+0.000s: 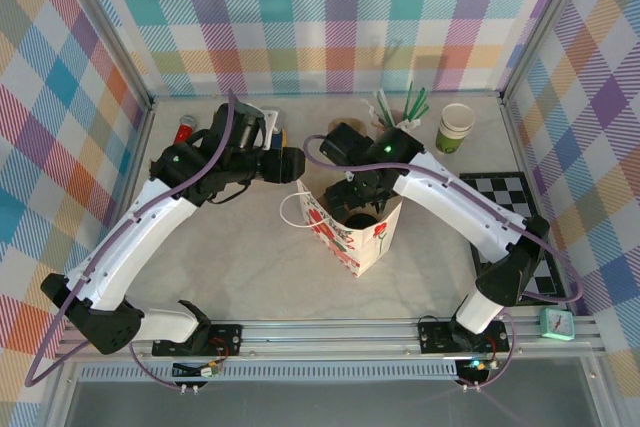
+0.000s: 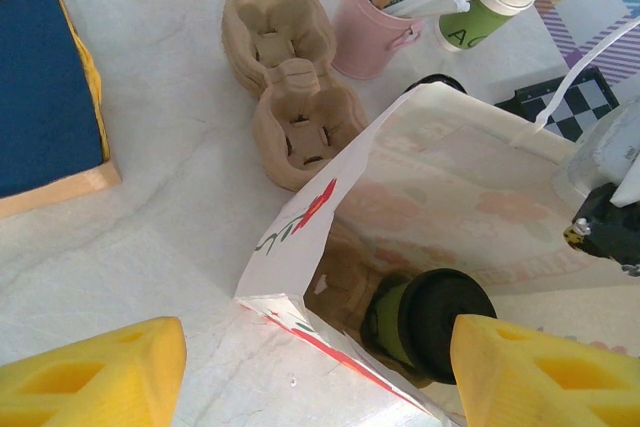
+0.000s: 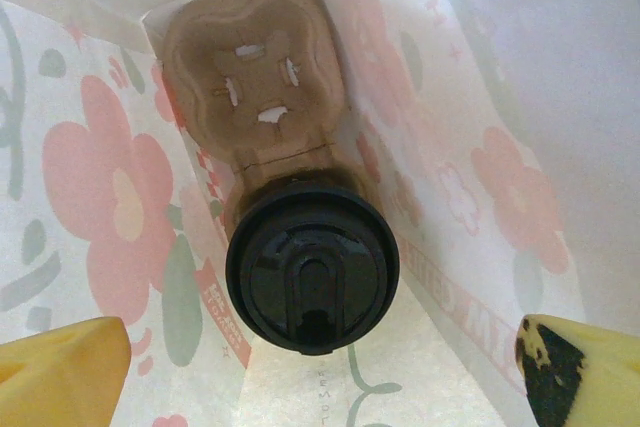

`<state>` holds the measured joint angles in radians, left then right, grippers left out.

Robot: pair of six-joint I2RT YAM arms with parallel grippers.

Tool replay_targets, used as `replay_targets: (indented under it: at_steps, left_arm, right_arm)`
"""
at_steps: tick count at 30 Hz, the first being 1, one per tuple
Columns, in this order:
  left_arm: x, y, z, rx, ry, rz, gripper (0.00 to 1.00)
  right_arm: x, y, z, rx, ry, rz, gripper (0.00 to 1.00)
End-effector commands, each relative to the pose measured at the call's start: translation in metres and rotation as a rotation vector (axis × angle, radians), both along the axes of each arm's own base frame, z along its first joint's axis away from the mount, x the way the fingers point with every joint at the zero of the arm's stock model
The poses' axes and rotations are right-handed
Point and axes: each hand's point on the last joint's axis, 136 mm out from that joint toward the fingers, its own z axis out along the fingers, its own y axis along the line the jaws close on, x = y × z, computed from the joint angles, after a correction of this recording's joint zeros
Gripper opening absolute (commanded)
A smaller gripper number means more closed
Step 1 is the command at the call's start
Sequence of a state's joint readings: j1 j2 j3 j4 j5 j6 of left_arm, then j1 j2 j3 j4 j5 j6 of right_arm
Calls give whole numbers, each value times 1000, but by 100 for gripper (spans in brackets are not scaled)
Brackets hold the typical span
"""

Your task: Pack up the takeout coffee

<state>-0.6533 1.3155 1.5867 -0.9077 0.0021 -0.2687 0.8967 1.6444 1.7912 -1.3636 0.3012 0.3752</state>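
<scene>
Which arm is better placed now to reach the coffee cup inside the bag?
Right, I judge: the right gripper hangs open directly above the black lid, inside the bag. The left gripper is outside, at the bag's corner.

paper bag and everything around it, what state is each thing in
paper bag, upright, mouth open
takeout coffee, lid on, standing in the bag
carrier in bag, one socket empty
spare carrier, empty
cup stack, upright, no lid
left gripper, open
right gripper, open, over the coffee
</scene>
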Motion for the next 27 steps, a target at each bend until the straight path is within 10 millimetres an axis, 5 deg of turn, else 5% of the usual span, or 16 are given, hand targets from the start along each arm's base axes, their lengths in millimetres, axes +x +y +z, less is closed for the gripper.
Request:
replay_targets:
  at_steps: [1, 27]
  left_arm:
    - [-7, 0, 23, -39, -53, -12, 71]
    - [-6, 4, 25, -33, -69, -1, 71]
  right_arm:
    - [-4, -6, 18, 5, -30, 23, 99]
    - [-9, -9, 47, 68, -66, 27, 99]
